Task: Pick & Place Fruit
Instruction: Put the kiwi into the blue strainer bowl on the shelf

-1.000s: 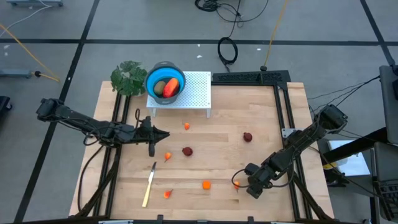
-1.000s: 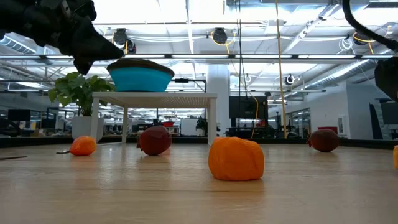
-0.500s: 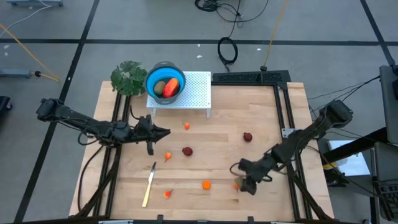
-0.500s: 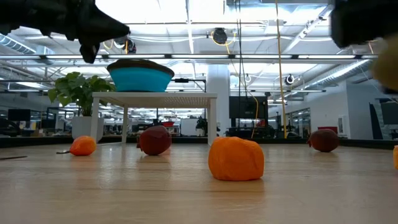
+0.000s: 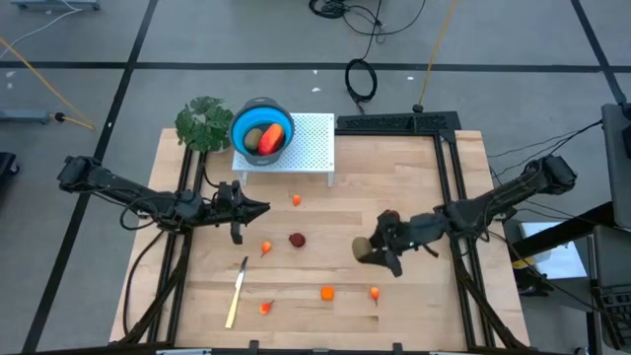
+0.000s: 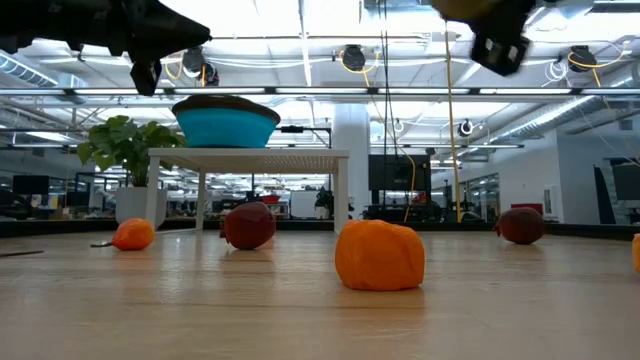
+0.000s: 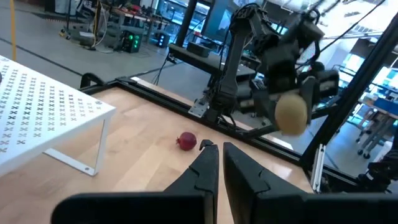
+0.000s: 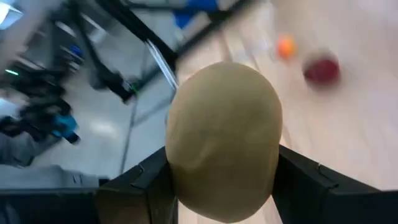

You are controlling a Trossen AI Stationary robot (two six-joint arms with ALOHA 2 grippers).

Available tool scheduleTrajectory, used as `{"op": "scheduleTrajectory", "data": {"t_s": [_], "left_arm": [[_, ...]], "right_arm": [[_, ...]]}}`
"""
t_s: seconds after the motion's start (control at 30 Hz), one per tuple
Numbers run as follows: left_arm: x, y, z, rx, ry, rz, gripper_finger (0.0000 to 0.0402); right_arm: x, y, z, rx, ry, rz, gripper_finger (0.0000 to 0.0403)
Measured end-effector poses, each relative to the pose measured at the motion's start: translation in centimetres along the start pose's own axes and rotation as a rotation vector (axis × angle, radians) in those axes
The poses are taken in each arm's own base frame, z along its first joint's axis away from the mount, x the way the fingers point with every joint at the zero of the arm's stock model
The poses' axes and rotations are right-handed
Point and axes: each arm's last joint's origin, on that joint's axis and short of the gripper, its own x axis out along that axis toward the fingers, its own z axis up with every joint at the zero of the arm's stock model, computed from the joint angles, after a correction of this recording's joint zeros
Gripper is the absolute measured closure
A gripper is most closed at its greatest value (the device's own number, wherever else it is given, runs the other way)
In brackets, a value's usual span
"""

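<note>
Held fruit: an olive-brown oval (image 8: 224,140), clamped between the right gripper's (image 5: 373,250) two fingers. It's up in the air over the right half of the table (image 5: 414,177), clear of the wood; the left wrist view shows it hanging there too.

Right gripper: jaws spread about as wide as that oval and pressed on both its sides, so it's carrying it, not just hovering.

Fruit already in the bowl: the blue bowl (image 5: 240,126) on the white perforated stand (image 5: 311,148) at the back of the table has another olive-brown oval (image 5: 254,138) plus the larger red-orange piece (image 5: 272,138), side by side and touching.

Fruit still on the table: one dark red round piece (image 5: 297,239) near the middle, another dark red one (image 7: 186,141) by the right arm. Tiny orange pieces are scattered around: one just in front of the stand (image 5: 296,199), one left of centre (image 5: 266,248), and three along the front (image 5: 327,292).

Left gripper (image 5: 239,235): parked above the left side of the table, jaws pinched nearly together with nothing in them.

Other stuff: yellow-handled knife (image 5: 235,296) lying front left, green leafy plant (image 5: 202,123) just beside the bowl.
</note>
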Motion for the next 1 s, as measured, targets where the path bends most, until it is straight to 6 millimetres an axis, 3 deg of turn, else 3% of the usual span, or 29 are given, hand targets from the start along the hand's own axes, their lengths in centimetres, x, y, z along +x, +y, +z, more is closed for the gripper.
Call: {"op": "scheduleTrajectory", "data": {"t_s": [0.2, 0.47, 1.0], "left_arm": [[0.0, 0.0, 0.0, -0.003, -0.003, -0.001, 0.0380], [0.0, 0.0, 0.1, -0.058, -0.005, -0.003, 0.0380], [0.0, -0.1, 0.3, -0.249, -0.024, -0.013, 0.0380]], "right_arm": [[-0.2, 0.0, 2.4, -0.258, -0.177, 0.047, 0.0198], [-0.5, -0.5, 3.9, -0.692, -0.332, -0.138, 0.0198], [-0.8, -2.1, 5.8, -1.399, -0.321, -0.431, 0.0197]]}}
